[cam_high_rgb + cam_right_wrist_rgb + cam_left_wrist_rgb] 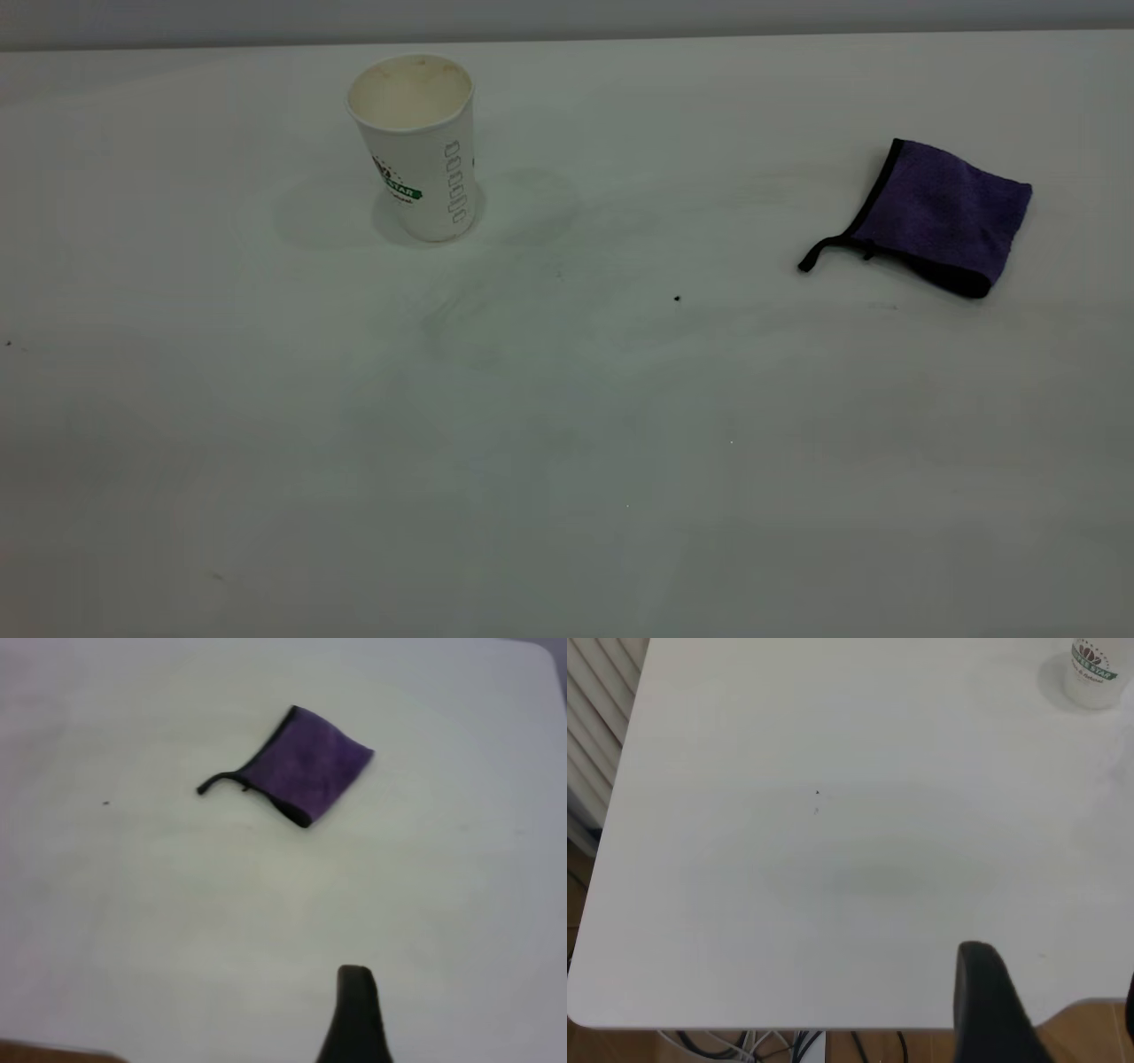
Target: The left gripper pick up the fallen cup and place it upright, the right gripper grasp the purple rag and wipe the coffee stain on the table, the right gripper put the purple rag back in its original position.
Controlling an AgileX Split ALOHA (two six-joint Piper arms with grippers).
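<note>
The cup (416, 146) stands upright on the table (567, 461) at the far left, mouth up and empty; it also shows in the left wrist view (1096, 673). The purple rag (939, 213) lies flat at the far right with its black strap pointing toward the middle; it also shows in the right wrist view (310, 762). No brown coffee stain shows, only faint grey smudges (496, 306) in front of the cup. Neither arm is in the exterior view. My left gripper (1056, 1005) is open and empty near a table edge. My right gripper (461, 1019) is open and empty, well short of the rag.
A tiny black speck (677, 299) lies near the middle of the table. In the left wrist view the table's edge (788, 1026) has cables and wooden floor below it, and white slats (589, 735) stand beside the table.
</note>
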